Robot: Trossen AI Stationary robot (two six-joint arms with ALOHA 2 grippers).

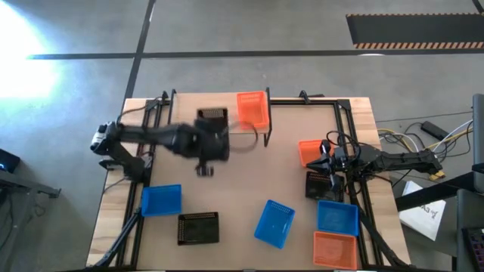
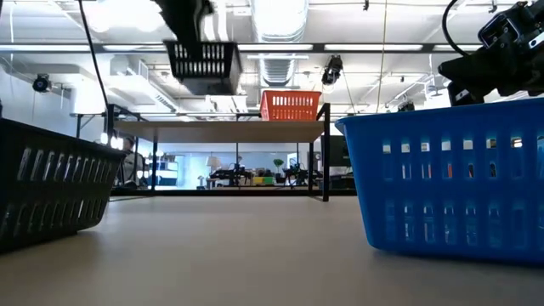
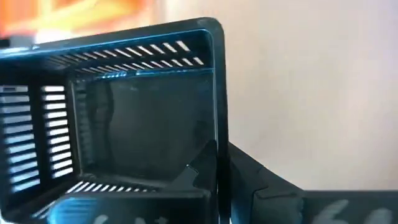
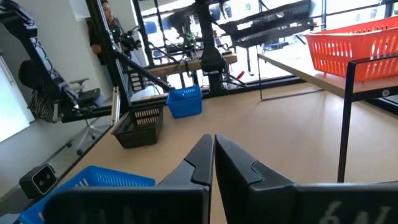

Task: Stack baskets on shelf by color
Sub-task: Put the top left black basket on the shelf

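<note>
My left gripper (image 3: 217, 157) is shut on a black basket (image 1: 212, 121), held in the air (image 2: 202, 59) above the shelf (image 2: 221, 129), left of the orange basket (image 2: 291, 106) that stands on the plank. My right gripper (image 4: 213, 142) is shut and empty, hovering at the table's right side (image 1: 324, 156) next to an orange basket (image 1: 310, 149) and a black basket (image 1: 318, 186) on the tabletop. My left gripper holds the black basket by the rim of one side wall (image 3: 217, 134), with one finger inside (image 3: 198, 167) and one outside (image 3: 264, 183). In the low view the arm comes at it from above. The basket is lifted clear, opening upward and roughly level.
On the near half of the table lie a blue basket (image 1: 161, 200), a black basket (image 1: 198, 228), a tilted blue basket (image 1: 274, 224), another blue one (image 1: 337, 217) and an orange one (image 1: 334, 250). Black frame rails (image 1: 355, 151) run along the table's sides.
</note>
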